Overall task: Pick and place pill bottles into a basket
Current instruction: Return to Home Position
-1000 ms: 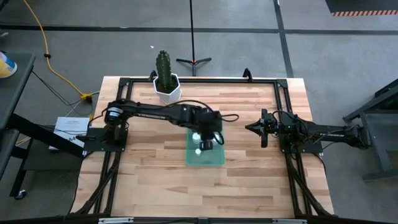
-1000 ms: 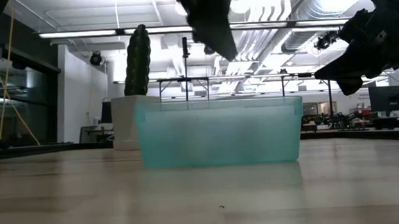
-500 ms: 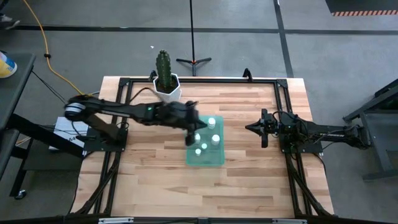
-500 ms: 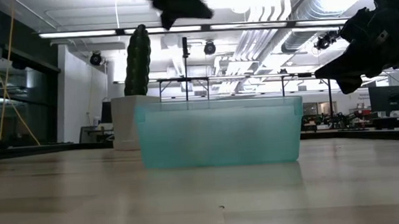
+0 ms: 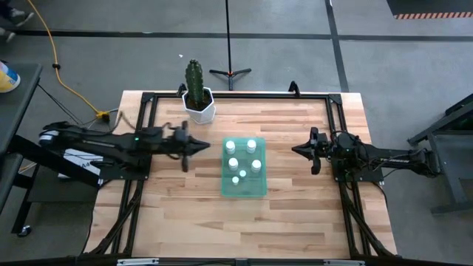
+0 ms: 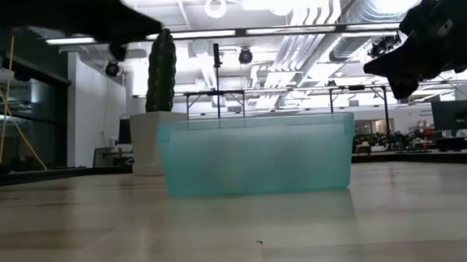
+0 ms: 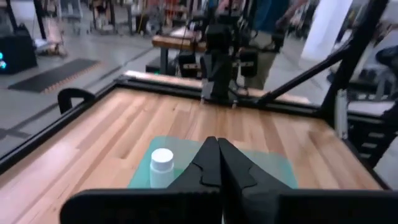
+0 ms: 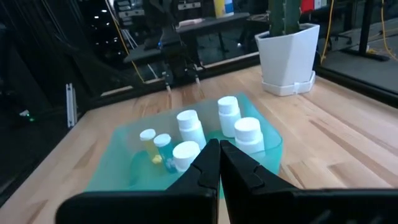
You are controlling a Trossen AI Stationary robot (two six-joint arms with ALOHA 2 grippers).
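Note:
The green tray point(image 5: 260, 188) lies on the table's middle, and several white pill bottles point(image 5: 251, 145) stand inside it. They also show in the right wrist view point(image 8: 247, 133). My left gripper point(image 5: 201, 145) is shut and empty. It hangs above the table left of the tray and points level toward it; its wrist view shows one bottle point(image 7: 163, 165) past the shut fingers point(image 7: 211, 144). My right gripper point(image 5: 295, 151) is shut and empty. It hangs right of the tray and points at it point(image 8: 214, 147).
A white hexagonal pot point(image 5: 199, 107) with a cactus point(image 5: 194, 77) stands near the far edge, behind the tray's left side. A black frame point(image 5: 236, 94) runs around the table. Bare wood lies in front of the tray and on either side of it.
My left gripper has drawn back from above the tray toward the table's left edge. It has turned from pointing down to pointing level toward the tray. The bottles in the tray, partly covered by the arm before, now show in full.

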